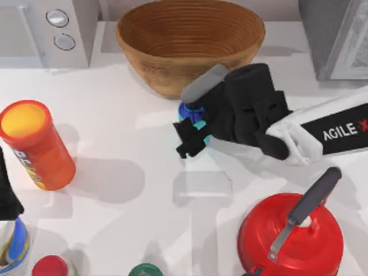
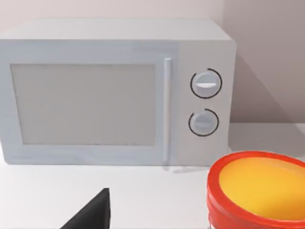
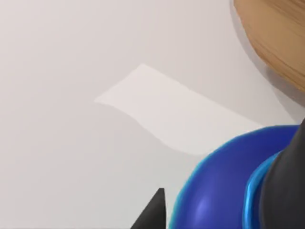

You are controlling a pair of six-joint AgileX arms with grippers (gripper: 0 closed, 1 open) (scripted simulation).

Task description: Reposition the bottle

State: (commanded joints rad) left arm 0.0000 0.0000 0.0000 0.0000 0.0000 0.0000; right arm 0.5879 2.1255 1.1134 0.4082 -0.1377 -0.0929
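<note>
Front edge of the counter [image 1: 144, 190]: a red kettle [image 1: 290, 238] with a grey handle stands at the right; a red-capped thing [image 1: 50, 266] and a green-capped thing [image 1: 145, 269] sit at the very edge, and a white-and-blue bottle [image 1: 14, 247] is at the left corner.
My left claw [image 1: 7, 198]: parked at the left edge above that white-and-blue bottle; I cannot tell how its fingers stand.
Orange canister [image 1: 34, 144]: upright at the left, yellow lid up; my left wrist view has its rim [image 2: 257, 191] close by.
My right claw [image 1: 192, 135]: reaching in from the right to mid-counter, its black fingers either side of the bottle and, as far as I can judge, clamped on it.
Bottle [image 1: 190, 115]: teal-cyan with a blue shoulder, mid-counter, just in front of the wooden bowl; the blue shoulder [image 3: 214, 191] looms in my right wrist view.
Wooden bowl [image 1: 190, 40]: behind the bottle, near the back.
Microwave [image 1: 49, 29]: back left corner, two dials [image 2: 206, 83] beside its door.
Grey appliance [image 1: 336, 34]: back right corner.
</note>
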